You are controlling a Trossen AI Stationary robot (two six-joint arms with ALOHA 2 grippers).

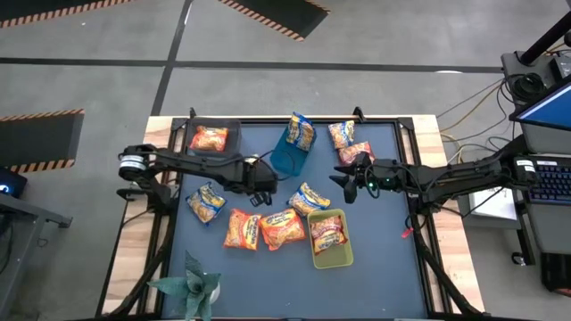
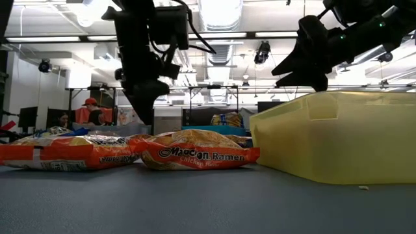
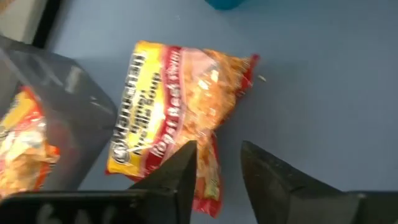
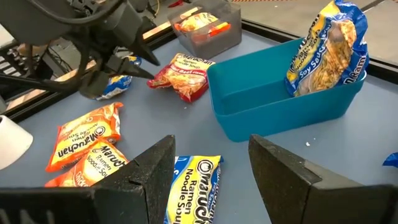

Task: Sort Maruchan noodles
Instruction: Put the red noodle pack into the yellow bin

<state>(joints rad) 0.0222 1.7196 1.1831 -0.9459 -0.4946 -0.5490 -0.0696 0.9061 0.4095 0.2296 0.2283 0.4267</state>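
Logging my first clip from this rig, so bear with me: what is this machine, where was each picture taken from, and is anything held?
Two robot arms work at a table. One picture looks down from above, one level across the tabletop, one from each wrist. Ramen packets lie loose; others sit in a blue bin, a yellow-green bin and a dark bin. The left gripper, fingers apart, hovers over a red packet; the right gripper is open too. Nothing is held.

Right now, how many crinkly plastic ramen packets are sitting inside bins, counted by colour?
Orange crinkly plastic ramen packet, in the dark plastic bin: 1
Blue-and-yellow packet, in the blue plastic bin: 1
Red packet, in the yellow-green plastic bin: 1
Total: 3
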